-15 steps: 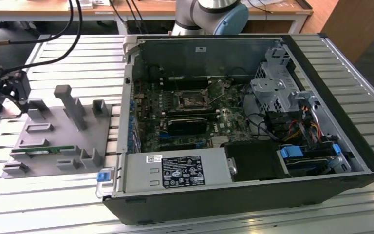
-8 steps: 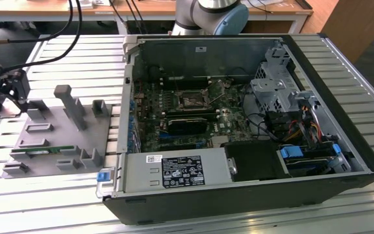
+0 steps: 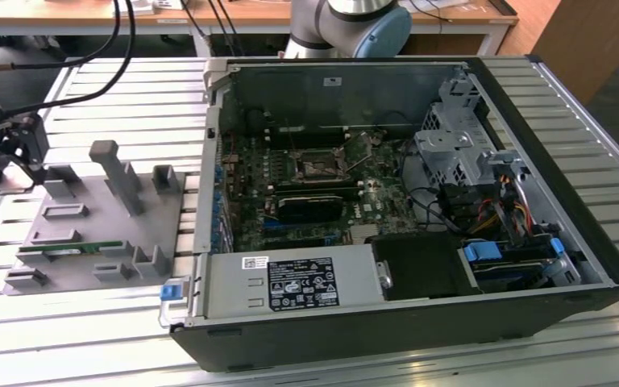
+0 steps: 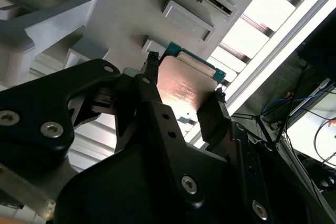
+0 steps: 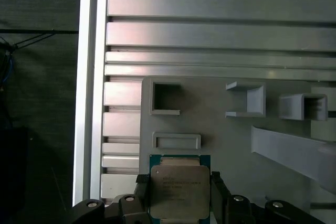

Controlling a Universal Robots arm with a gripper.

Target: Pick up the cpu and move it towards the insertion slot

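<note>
The cpu [image 5: 179,190], a square chip with a silvery top and green rim, sits between my gripper's [image 5: 179,196] black fingers, which press on two opposite sides of it. In the second wrist view the cpu [image 4: 184,85] is tilted just over the grey tray [image 4: 121,9], with my gripper [image 4: 184,97] shut on it. In the exterior view my gripper [image 3: 17,157] hangs over the far corner of the grey tray [image 3: 94,230] at that view's left. The insertion slot [image 3: 318,167] is the small metal-framed socket on the motherboard inside the open computer case [image 3: 396,210], well away from my gripper.
Upright posts and recesses stand on the tray, and a green memory stick [image 3: 68,250] lies near its front. The case walls, a power supply [image 3: 293,284] and a drive cage [image 3: 466,153] with cables surround the motherboard. Everything rests on a slatted metal table [image 5: 210,30].
</note>
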